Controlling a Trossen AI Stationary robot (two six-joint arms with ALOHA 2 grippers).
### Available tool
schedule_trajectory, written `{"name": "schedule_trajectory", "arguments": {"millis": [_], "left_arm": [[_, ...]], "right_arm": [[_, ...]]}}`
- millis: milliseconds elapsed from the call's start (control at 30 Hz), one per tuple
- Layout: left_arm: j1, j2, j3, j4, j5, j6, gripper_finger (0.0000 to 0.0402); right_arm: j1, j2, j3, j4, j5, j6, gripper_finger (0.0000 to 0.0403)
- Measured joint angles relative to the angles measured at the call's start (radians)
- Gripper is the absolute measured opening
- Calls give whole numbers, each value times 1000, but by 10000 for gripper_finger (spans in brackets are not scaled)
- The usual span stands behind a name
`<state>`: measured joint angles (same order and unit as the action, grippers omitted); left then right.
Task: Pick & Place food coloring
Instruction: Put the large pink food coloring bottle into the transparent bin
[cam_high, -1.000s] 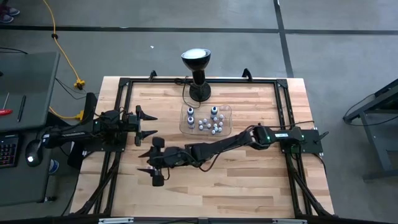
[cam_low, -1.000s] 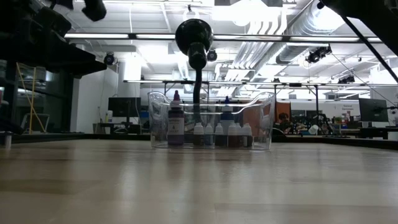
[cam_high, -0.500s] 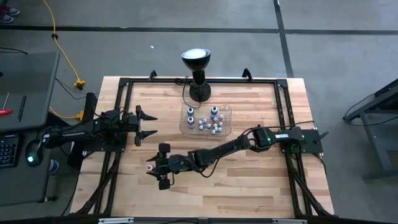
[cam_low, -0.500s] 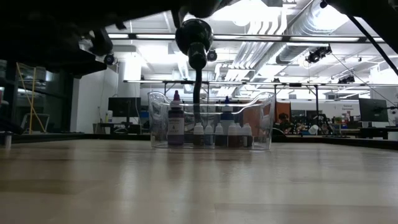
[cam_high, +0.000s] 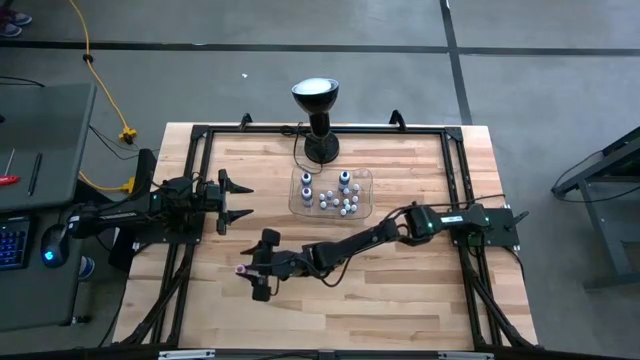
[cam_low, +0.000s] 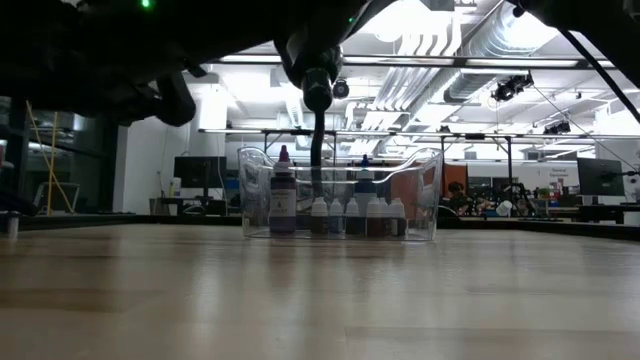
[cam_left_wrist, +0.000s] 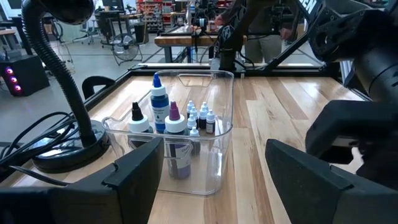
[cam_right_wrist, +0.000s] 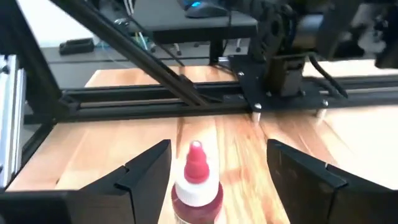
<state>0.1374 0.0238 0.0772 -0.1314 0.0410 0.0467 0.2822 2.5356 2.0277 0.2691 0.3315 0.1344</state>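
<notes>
One pink food coloring bottle (cam_high: 241, 269) with a white collar stands upright on the wood near the table's near-left part. In the right wrist view this bottle (cam_right_wrist: 196, 182) stands between my right gripper's (cam_right_wrist: 219, 149) open fingers, apart from both. The right gripper (cam_high: 264, 265) reaches in from the table's right. The other food coloring bottles (cam_high: 338, 200), whitish, blue and purple, stand in the clear tray (cam_high: 362, 178); the low view shows those bottles (cam_low: 340, 212) too. My left gripper (cam_high: 236, 200) waits open at the left, facing the tray (cam_left_wrist: 222, 134).
A black gooseneck lamp (cam_high: 318, 120) stands on its base just beyond the tray, with its cord on the wood. A black frame rail (cam_high: 320, 129) runs round the table top. Bare wood lies along the near side and to the right of the tray.
My right gripper has drawn back slightly toward the table's right and come lower; its arm now darkens the top of the low view. The pink bottle shows in front of its fingertips, where a second ago it did not show. The left arm has kept still.
</notes>
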Motion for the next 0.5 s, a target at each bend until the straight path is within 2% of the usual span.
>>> {"name": "schedule_trajectory", "arguments": {"millis": [167,267,500], "left_arm": [[0,0,0,0,0,0,278],[0,0,0,0,0,0,278],[0,0,0,0,0,0,278]], "right_arm": [[5,5,0,6,97,13,283],[7,5,0,8,106,25,299],[23,5,0,14,-41,22,309]]}}
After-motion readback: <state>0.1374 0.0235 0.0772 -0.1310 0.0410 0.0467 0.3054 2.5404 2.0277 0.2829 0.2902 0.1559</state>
